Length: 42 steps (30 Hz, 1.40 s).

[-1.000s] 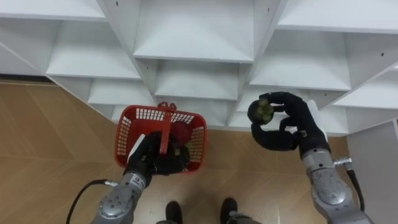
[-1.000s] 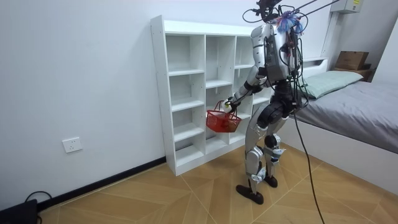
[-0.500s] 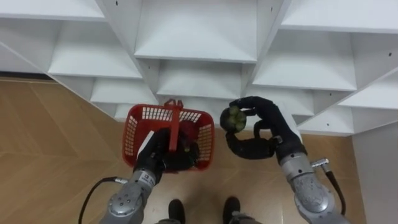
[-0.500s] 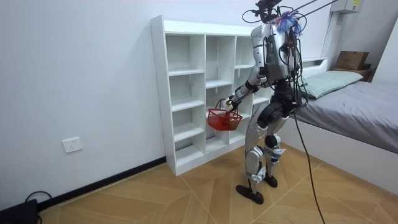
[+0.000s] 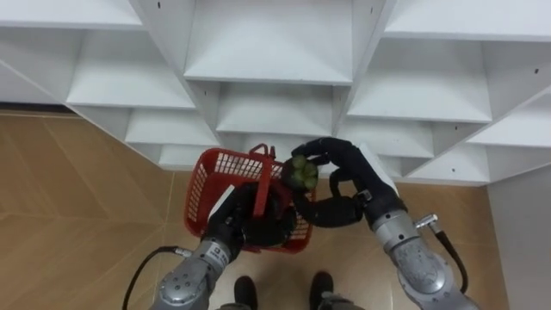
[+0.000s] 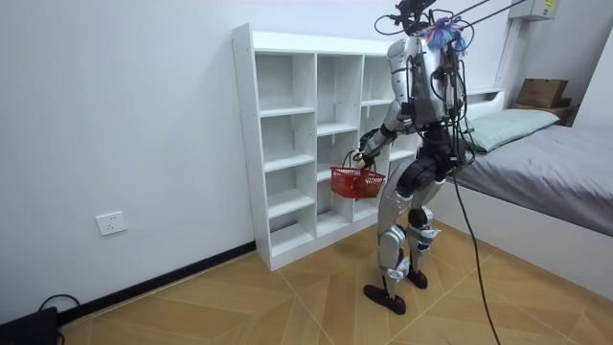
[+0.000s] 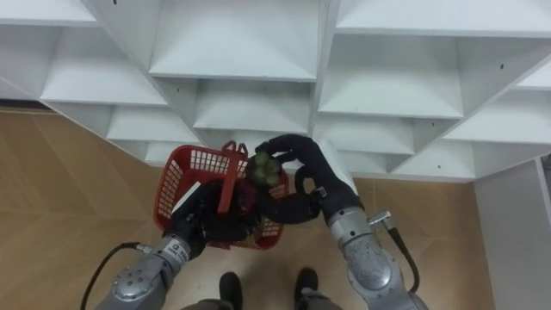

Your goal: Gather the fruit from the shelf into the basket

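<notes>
Left eye view: right hand (image 5: 355, 172) fingers (image 5: 324, 147) enclose fruit (image 5: 302, 173) above basket (image 5: 225, 160) left hand (image 5: 248, 224) grips.

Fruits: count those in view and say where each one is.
2: a green fruit, held in the right hand just over the red basket, and a red fruit inside the basket by the left hand. More fruit may lie hidden inside the basket.

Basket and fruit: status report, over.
Left hand shut on handle of red basket. Right hand curled round green fruit over basket's right rim, not yet released. Handle stands close beside fruit.
</notes>
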Tool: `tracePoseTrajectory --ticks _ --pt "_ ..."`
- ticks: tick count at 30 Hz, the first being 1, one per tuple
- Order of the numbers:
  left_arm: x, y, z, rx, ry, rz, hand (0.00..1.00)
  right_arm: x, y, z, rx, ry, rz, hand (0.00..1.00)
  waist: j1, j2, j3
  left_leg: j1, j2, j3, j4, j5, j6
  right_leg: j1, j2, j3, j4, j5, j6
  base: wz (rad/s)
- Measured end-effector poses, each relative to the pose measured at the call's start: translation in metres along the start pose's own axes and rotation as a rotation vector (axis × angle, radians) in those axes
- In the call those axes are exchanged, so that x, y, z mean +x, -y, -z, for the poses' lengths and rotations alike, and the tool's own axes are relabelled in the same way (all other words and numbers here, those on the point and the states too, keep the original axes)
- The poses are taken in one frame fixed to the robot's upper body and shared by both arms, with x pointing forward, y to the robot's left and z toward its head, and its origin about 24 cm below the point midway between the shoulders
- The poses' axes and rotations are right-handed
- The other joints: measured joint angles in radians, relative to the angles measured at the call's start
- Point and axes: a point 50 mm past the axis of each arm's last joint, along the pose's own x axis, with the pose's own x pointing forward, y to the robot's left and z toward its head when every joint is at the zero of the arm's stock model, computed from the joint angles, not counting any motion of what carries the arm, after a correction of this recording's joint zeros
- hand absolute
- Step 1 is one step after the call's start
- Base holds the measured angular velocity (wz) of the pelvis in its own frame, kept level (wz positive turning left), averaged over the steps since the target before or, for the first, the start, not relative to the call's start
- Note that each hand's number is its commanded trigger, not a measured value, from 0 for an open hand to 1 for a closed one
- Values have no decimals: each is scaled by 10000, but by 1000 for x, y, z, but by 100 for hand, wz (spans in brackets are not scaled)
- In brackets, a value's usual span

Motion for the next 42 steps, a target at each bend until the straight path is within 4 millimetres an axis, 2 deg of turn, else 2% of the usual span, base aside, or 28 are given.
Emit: tracePoseTrajectory --ticks 10,23,24,25,26,42 --pt "-2 9 -3 -290 212 418 100 -1 -4 1 142 -36 -93 100 -54 9 0 -6 -7 19 -17 -5 -5 -59 -1 57 48 -9 9 -1" --pt "-4 8 -1 -238 146 510 100 -2 -5 1 192 -63 -103 100 -300 -25 12 -52 -5 -14 73 -8 -4 -74 5 76 73 -9 12 0" --pt "-4 8 -1 -238 146 510 100 -2 -6 1 198 -61 -102 64 -303 -25 12 -52 -5 -14 73 -9 -5 -76 5 76 73 -9 12 0" --pt "-4 8 -1 -234 145 509 100 -2 -6 1 208 -60 -101 13 -303 -25 12 -52 -5 -14 72 -9 -6 -78 6 76 73 -9 12 0" --pt "-4 8 -1 -228 142 508 100 -2 -6 1 214 -59 -101 0 -307 -27 12 -52 -5 -12 70 -10 -6 -81 6 76 75 -9 12 0" --pt "-5 6 -2 -73 124 601 100 -4 -13 2 176 -105 -666 0 -335 -78 31 -68 -1 -7 85 -10 -7 -96 5 80 80 -10 12 0"
